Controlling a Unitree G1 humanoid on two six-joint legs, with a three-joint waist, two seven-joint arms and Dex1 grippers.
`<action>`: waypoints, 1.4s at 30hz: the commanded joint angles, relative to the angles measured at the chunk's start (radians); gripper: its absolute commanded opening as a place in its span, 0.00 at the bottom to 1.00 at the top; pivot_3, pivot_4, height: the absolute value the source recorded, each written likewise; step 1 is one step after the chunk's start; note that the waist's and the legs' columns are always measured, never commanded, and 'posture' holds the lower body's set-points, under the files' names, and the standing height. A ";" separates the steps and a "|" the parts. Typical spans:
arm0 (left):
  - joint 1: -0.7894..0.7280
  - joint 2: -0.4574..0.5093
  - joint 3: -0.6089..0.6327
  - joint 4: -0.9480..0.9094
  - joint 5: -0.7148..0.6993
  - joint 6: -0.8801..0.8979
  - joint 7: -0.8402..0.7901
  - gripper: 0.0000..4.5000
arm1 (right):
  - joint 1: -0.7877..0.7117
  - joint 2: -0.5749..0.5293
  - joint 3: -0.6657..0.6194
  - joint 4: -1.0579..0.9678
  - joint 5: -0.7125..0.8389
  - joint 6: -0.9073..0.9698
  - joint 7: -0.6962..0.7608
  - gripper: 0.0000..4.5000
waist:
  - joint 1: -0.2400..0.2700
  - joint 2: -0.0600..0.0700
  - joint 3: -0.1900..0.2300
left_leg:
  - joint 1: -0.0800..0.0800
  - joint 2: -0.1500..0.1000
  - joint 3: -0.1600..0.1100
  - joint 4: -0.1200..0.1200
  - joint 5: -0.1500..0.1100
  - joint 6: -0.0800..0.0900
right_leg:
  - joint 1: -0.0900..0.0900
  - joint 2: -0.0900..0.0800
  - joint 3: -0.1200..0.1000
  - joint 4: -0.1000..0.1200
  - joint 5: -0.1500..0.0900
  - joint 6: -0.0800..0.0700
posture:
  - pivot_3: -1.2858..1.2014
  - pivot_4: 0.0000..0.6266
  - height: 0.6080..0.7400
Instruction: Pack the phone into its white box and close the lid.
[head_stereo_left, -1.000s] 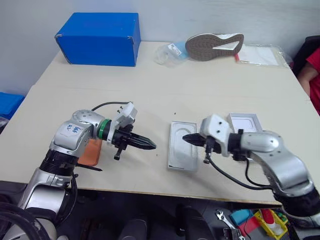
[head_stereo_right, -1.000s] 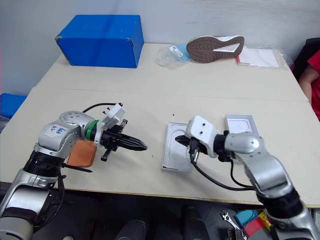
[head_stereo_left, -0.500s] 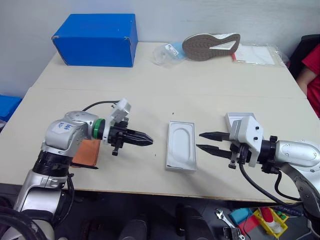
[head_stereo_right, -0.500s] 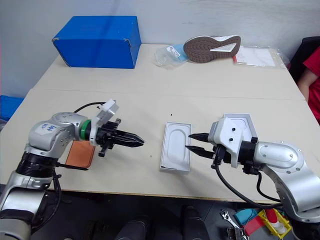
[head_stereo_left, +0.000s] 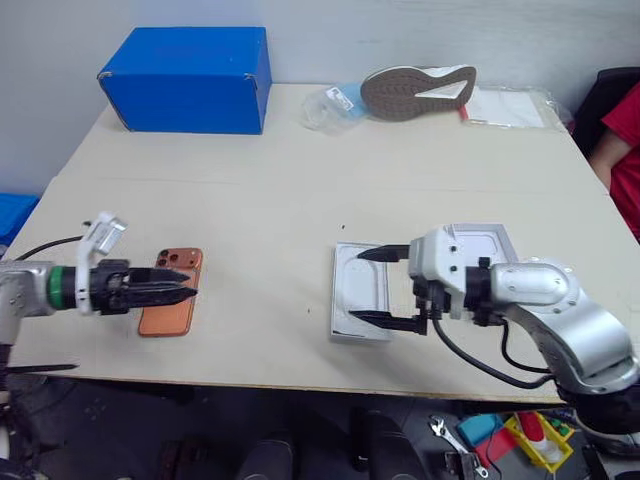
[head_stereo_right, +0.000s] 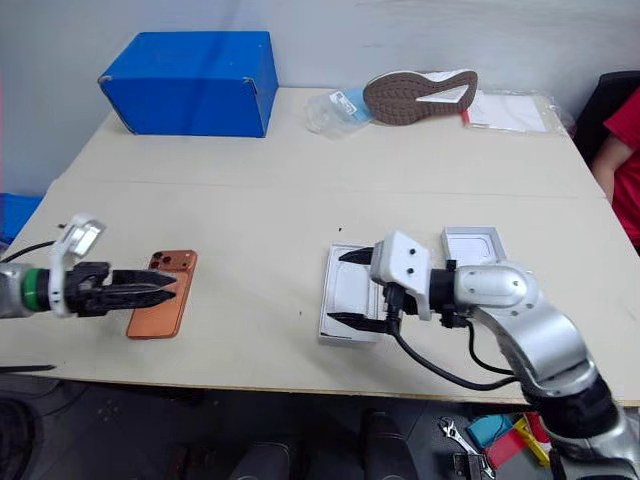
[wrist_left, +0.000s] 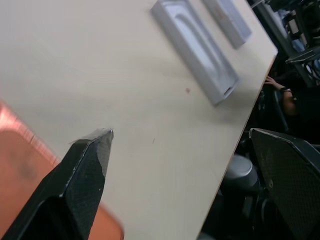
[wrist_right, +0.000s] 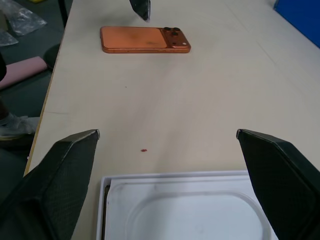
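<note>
Since both end effectors are spread empty: nothing is packed.
Phone: slim orange smartphone (head_stereo_left: 172, 305) lies flat under left end effector (head_stereo_left: 180, 293).
Right end effector (head_stereo_left: 383, 285): straddles white moulded insert (head_stereo_left: 360, 300); risks nudging it.
Surface (head_stereo_left: 300, 200) edge: near the phone; a push could drop it.

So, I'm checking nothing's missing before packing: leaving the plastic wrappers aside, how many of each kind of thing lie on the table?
Orange phone: 1
White trays: 2, the moulded tray and the far tray
Blue box: 1
Shoe: 1
Total: 5
</note>
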 joint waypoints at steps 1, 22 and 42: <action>-0.032 0.063 0.011 0.165 0.055 -0.050 -0.026 1.00 | -0.086 0.076 0.097 0.080 -0.071 -0.055 0.008 0.73 | -0.002 0.000 0.000 | 0.000 0.000 0.000 0.000 0.000 0.000 | 0.000 0.001 0.000 0.000 0.000 0.000 | 0.52 0.24 1.00; -0.371 -0.106 -0.307 0.708 0.467 -0.227 -0.102 1.00 | -0.240 0.321 0.323 0.382 -0.356 -0.231 0.002 0.02 | 0.003 0.001 -0.005 | 0.000 -0.007 0.010 0.002 0.001 0.003 | -0.008 -0.005 -0.020 0.013 0.000 -0.001 | 0.52 0.24 1.00; -0.294 -0.307 -0.343 0.386 0.402 0.091 -0.158 1.00 | -0.322 0.455 0.368 0.709 -0.518 -0.382 -0.017 0.02 | 0.019 0.021 -0.018 | 0.004 -0.021 0.007 0.001 0.004 0.012 | -0.007 -0.018 -0.019 0.022 0.000 0.000 | 0.52 0.24 1.00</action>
